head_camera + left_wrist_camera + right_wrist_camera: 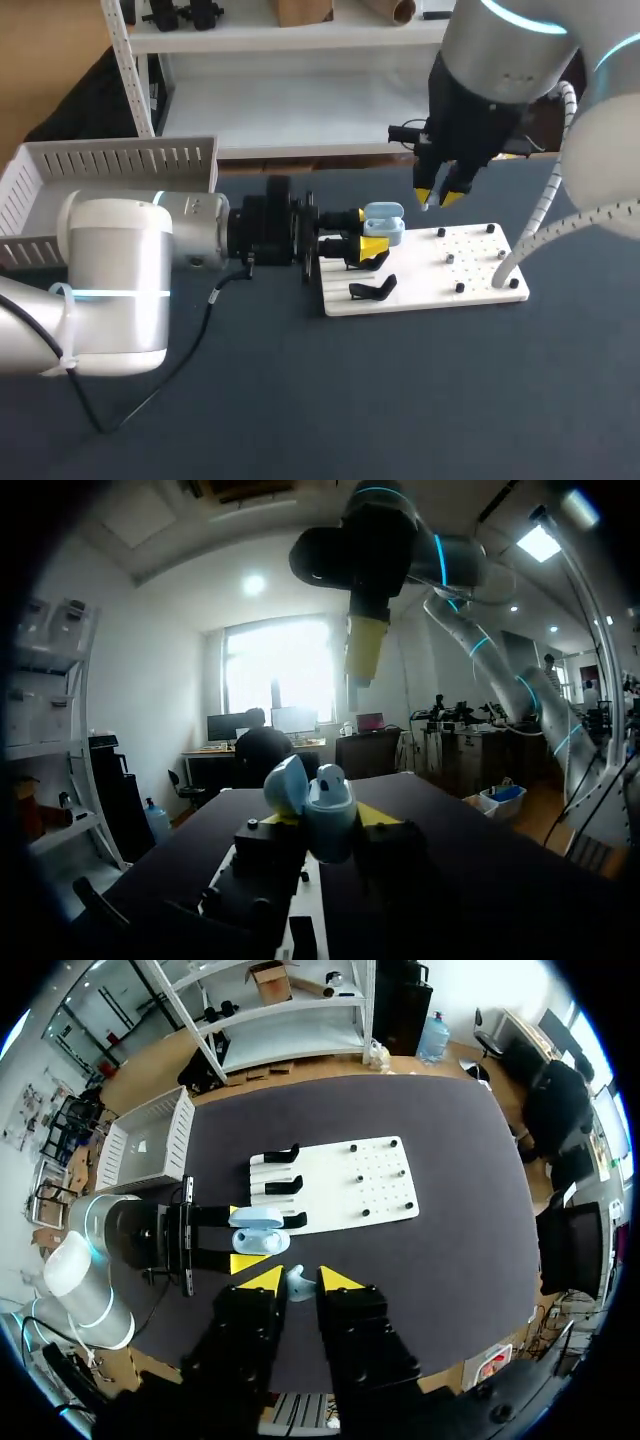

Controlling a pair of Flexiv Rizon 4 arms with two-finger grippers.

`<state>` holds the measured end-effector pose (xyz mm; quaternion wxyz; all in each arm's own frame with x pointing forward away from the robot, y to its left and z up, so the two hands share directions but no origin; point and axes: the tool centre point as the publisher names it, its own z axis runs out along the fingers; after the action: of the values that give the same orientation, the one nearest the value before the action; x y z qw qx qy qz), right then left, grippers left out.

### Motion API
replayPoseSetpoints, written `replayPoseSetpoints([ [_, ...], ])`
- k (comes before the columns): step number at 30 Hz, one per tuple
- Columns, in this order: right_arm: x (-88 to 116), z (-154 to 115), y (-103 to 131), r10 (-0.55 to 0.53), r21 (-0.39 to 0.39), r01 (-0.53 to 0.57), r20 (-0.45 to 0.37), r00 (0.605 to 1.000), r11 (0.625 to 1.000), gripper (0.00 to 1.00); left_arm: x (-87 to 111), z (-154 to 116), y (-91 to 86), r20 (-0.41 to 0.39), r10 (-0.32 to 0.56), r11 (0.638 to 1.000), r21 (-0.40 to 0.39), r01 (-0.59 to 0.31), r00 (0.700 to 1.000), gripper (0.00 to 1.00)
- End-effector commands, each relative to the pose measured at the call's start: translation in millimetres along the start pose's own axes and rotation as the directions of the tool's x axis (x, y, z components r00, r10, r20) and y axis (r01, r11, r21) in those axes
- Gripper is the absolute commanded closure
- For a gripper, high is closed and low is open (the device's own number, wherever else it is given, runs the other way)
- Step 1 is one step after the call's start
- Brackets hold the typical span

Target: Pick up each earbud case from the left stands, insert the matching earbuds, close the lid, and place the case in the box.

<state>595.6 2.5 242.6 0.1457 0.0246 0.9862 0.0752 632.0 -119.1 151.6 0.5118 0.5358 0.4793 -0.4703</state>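
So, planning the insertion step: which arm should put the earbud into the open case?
Right, I'd say. The right gripper pinches a pale earbud above the open case, while the left gripper holds that case with its lid up.

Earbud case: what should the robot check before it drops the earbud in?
1. The earbud case is gripped by the left jaws: ok, a yellow tip on each side.
2. Its lid is open: ok, tipped back.
3. The earbud is pinched in the right jaws: ok.
4. The earbud is straight over the case: not ok, it hangs higher and off to one side.
5. Inside of the case is free: cannot tell, hidden.
6. The earbud is turned the right way: cannot tell, too small.
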Motion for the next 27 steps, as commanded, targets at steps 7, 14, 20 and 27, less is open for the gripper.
replayPoseSetpoints([
  [7, 2.4, 0.9, -1.3, 0.001, -0.002, -0.001, 0.008, 1.0, 1.0, 1.0, 0.5, 0.6, -1.0, 0.001, 0.002, 1.0, -0.005, -0.002, 1.0, 1.0],
  [14, 3.2, -4.0, 36.0, -0.092, -0.005, 0.092, 0.05, 0.995, 0.996, 1.0, 0.5, 0.6, -1.0, 0.001, 0.002, 1.0, -0.005, -0.002, 1.0, 1.0],
  [20, 3.9, -1.0, 54.8, -0.163, -0.003, 0.163, 0.004, 0.987, 0.987, 1.0, 0.5, 0.6, -1.0, 0.001, 0.002, 1.0, -0.005, -0.002, 1.0, 1.0],
  [27, -1.0, 7.6, 67.1, -0.212, -0.008, 0.212, -0.024, 0.977, 0.977, 1.0, 0.5, 0.6, -1.0, 0.001, 0.002, 1.0, -0.005, -0.002, 1.0, 1.0],
])
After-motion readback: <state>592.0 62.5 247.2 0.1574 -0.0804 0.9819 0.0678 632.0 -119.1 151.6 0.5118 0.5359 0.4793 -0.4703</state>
